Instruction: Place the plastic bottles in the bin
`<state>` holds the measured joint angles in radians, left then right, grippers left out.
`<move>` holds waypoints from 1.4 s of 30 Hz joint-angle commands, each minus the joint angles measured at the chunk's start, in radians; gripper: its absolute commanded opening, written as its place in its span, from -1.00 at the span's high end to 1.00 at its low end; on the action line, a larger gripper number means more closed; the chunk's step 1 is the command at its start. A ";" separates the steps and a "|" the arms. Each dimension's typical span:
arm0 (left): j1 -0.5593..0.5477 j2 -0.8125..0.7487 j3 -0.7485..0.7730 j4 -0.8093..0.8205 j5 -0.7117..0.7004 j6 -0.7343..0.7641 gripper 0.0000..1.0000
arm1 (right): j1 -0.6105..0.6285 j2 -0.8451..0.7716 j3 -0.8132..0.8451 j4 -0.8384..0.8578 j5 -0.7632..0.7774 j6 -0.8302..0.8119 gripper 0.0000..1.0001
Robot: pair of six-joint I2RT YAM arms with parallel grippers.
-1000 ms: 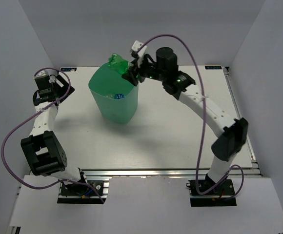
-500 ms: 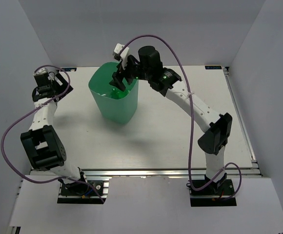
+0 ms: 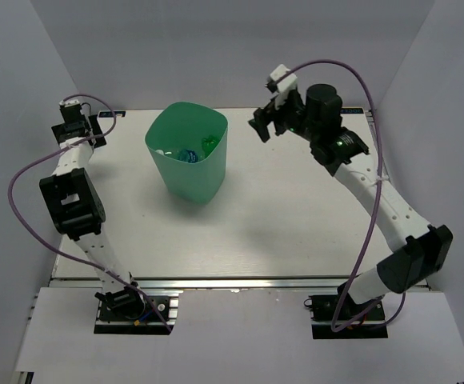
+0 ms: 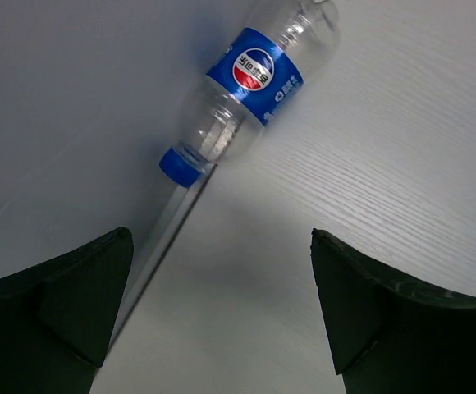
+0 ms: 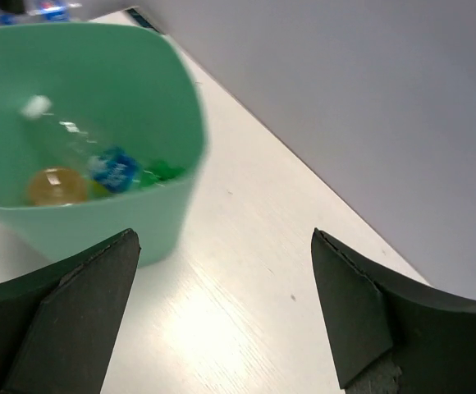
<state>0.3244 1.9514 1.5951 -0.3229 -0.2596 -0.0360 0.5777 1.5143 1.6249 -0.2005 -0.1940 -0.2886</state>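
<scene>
The mint-green bin point(image 3: 192, 182) stands at the back middle of the table. Several plastic bottles lie in it: a clear one with a blue label point(image 5: 113, 168), a green one point(image 5: 162, 171) and an orange-tinted one point(image 5: 53, 185). My right gripper point(image 3: 262, 126) hangs open and empty to the right of the bin point(image 5: 98, 226), above bare table. A clear Pepsi bottle point(image 4: 254, 74) with a blue cap lies on the table along the back-left wall. My left gripper point(image 4: 220, 238) is open just short of its cap, holding nothing. From above, the left gripper point(image 3: 88, 124) sits in the back-left corner.
White walls enclose the table at the back and on both sides. The table's left edge strip point(image 4: 160, 238) runs under the bottle's cap towards my left gripper.
The right gripper, shut on a green bottle over the bin, opened and dropped it in, then drew back to the right. The left arm stretched further into the back-left corner.
</scene>
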 commanded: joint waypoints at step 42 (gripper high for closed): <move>-0.021 -0.136 0.172 0.010 0.317 -0.226 1.00 | -0.171 -0.370 -0.487 0.190 0.206 0.180 -0.79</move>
<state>0.3195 1.9331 1.8019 -0.3550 -0.1013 -0.1162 0.4122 1.1751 1.1347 -0.0654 0.0414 -0.1402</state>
